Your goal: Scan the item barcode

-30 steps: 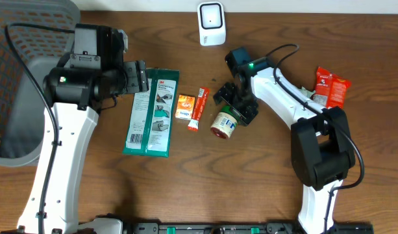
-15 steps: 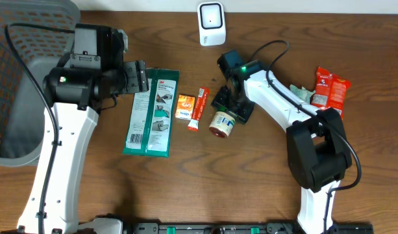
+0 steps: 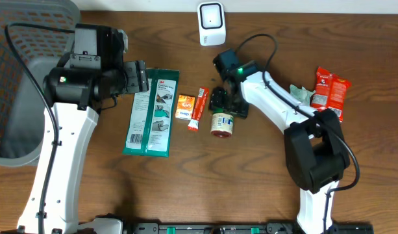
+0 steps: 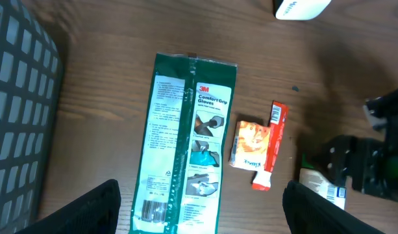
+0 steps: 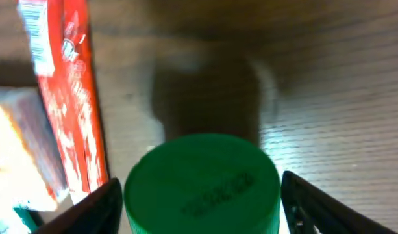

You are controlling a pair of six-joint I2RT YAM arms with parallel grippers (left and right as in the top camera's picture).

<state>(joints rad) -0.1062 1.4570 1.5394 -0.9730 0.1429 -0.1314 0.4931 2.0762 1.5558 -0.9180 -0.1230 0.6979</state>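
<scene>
Slid leftward, the right gripper (image 3: 223, 106) straddles the green lid (image 5: 202, 185) of the jar (image 3: 221, 125), jaws spread, nothing lifted; left gripper (image 4: 200, 208) gapes empty; scanner (image 3: 211, 25) at tabletop's far edge unused.

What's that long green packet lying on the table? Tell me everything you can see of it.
The green packet is long, flat and glossy like plastic film, printed 3M Comfort Grip Gloves with a glove picture and a barcode near one end. It lies back side up on the wooden table, unheld, beside but apart from the orange packet.
</scene>
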